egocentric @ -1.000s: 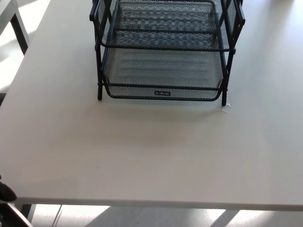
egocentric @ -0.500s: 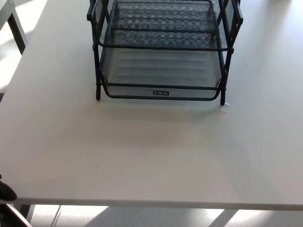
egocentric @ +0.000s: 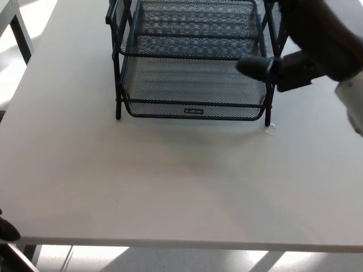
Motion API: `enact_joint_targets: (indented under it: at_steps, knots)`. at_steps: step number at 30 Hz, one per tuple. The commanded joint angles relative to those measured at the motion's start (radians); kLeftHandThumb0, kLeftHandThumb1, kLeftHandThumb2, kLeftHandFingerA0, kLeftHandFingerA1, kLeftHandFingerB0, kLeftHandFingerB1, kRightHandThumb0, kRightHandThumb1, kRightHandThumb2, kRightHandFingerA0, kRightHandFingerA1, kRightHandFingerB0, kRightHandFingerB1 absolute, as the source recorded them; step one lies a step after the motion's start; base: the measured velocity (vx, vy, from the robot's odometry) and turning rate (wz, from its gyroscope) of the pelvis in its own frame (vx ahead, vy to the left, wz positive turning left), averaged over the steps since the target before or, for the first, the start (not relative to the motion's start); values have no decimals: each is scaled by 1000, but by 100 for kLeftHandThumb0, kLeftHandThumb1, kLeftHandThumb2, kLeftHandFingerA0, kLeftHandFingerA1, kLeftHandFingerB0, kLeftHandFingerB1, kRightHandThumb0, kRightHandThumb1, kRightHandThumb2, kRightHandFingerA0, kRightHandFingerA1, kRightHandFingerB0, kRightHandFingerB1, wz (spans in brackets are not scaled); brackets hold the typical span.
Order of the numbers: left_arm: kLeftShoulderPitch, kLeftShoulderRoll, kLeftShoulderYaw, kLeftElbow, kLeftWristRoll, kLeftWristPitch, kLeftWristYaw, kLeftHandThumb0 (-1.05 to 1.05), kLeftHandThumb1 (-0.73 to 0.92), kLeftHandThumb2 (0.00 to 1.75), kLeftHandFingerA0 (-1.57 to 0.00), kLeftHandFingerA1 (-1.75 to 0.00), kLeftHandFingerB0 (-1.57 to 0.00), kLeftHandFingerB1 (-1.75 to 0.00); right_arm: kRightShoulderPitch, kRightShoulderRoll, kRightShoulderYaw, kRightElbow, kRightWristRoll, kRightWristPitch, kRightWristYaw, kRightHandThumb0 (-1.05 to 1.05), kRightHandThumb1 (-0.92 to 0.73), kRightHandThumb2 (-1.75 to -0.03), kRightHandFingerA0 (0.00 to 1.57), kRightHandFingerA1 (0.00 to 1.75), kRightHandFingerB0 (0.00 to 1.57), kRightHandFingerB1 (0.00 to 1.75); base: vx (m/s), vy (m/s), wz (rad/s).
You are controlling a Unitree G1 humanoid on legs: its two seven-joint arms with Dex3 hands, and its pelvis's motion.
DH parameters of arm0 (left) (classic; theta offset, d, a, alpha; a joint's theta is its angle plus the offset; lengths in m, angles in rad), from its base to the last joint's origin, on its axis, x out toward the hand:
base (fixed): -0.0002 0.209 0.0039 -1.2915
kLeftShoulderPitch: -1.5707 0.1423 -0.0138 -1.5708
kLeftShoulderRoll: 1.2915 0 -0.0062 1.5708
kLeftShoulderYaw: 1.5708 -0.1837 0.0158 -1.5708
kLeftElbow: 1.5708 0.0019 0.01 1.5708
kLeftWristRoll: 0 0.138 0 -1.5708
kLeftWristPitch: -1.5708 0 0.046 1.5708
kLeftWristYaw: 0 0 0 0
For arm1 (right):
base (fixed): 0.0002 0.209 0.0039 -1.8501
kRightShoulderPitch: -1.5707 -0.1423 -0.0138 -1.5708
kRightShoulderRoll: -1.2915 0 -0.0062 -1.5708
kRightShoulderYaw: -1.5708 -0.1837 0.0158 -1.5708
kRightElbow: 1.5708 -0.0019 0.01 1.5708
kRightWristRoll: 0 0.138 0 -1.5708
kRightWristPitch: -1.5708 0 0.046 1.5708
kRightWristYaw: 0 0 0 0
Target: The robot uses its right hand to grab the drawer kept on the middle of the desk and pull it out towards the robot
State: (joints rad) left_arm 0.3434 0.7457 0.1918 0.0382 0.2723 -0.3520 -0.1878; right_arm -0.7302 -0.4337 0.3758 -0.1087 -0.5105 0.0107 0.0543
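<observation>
The black mesh drawer rack (egocentric: 193,59) is cut off by the picture's top edge, so only its lower 2 trays show and its full height cannot be told. The small label (egocentric: 194,111) on the front rim of the bottom tray is too small to read. The right hand (egocentric: 295,62) enters from the top right corner, motion-blurred; its wrist and forearm run out of the frame, and whether its fingers are closed cannot be told. It covers the rack's right front post. A tiny pale scrap (egocentric: 270,130) on the desk (egocentric: 170,181) by that post is too small to identify. A dark shape (egocentric: 7,229) at the desk's near left corner is cropped by the picture's edge.
</observation>
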Motion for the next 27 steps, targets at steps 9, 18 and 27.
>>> enact_joint_targets:
  at_steps: [9, 18, 27]
  knots:
    - [-23, 6, 0, 13, 12, -21, -16, -32, 55, 56, -79, -86, -79, -58, -78, 105, 85, 138, -151, -19, 24, -78, -58, -58, 15, 50, 12, 38, 0, 0, 0]
    - [-23, 3, 0, 4, 17, -15, -15, -30, 54, 56, -79, -87, -80, -60, -97, 121, 114, 288, -256, -53, -78, -76, -43, -83, 15, 54, 10, 46, 0, 0, 0]
    - [-35, 2, -11, 15, 20, -36, -12, -30, 53, 55, -80, -90, -81, -62, -128, 144, 141, 479, -378, -7, -240, -73, -40, -80, 16, 55, 14, 46, 0, 0, 0]
